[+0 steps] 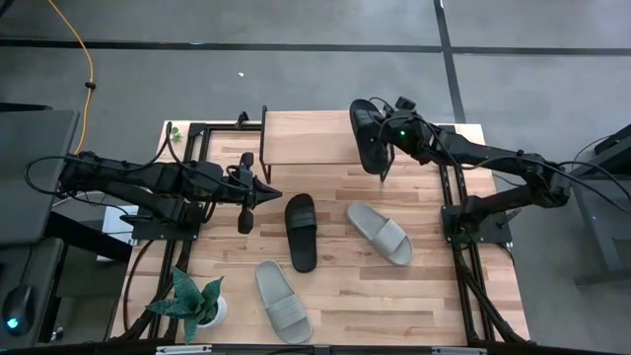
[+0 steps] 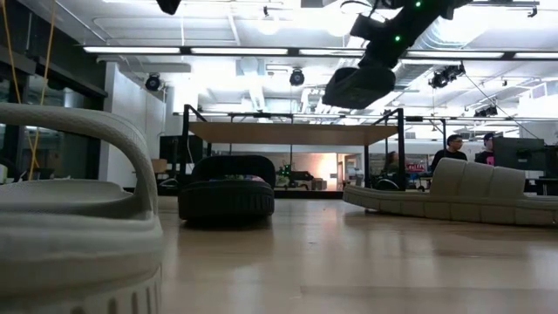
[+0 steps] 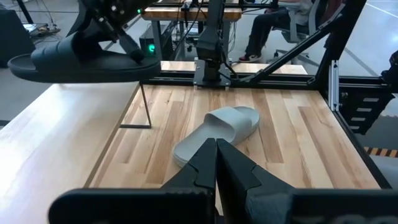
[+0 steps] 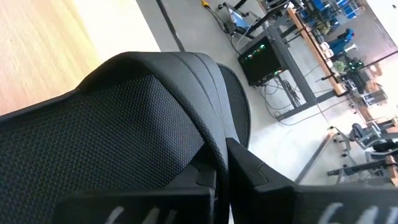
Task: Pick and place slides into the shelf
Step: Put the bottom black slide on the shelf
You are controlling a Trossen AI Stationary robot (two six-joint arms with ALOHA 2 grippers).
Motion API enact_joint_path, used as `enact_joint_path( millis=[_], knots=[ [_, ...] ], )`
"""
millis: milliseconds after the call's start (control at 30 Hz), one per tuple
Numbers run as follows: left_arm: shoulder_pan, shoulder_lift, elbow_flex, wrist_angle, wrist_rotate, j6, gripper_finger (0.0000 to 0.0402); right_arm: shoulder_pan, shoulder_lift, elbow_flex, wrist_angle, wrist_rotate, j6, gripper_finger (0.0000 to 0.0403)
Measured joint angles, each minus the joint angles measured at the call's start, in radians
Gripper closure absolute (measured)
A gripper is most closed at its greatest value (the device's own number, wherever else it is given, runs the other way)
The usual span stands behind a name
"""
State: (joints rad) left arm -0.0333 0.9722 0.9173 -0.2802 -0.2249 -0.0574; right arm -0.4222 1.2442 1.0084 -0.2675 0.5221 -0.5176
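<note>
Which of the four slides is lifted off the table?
The black slide gripped by the right end effector, held above the shelf. The other black slide and both grey ones lie on the table.

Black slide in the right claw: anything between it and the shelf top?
Nothing visible. The right claw holds the black slide raised over the right end of the shelf, whose plank top shows bare. The other black slide and both grey ones lie on the table, away from it.
</note>
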Motion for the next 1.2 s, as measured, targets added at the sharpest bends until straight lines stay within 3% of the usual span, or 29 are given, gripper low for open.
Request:
enact_joint_path(
  millis=[633,1200],
  knots=[
    [0.000,0.000,0.000,-0.005,0.008,0.000,0.0401,-0.076,0.105,0.000,0.047,-0.048,-0.034,0.0403],
    [0.000,0.000,0.000,-0.007,0.008,-0.001,0.0401,-0.104,0.108,0.000,-0.005,-0.035,-0.049,0.0403]
  ],
)
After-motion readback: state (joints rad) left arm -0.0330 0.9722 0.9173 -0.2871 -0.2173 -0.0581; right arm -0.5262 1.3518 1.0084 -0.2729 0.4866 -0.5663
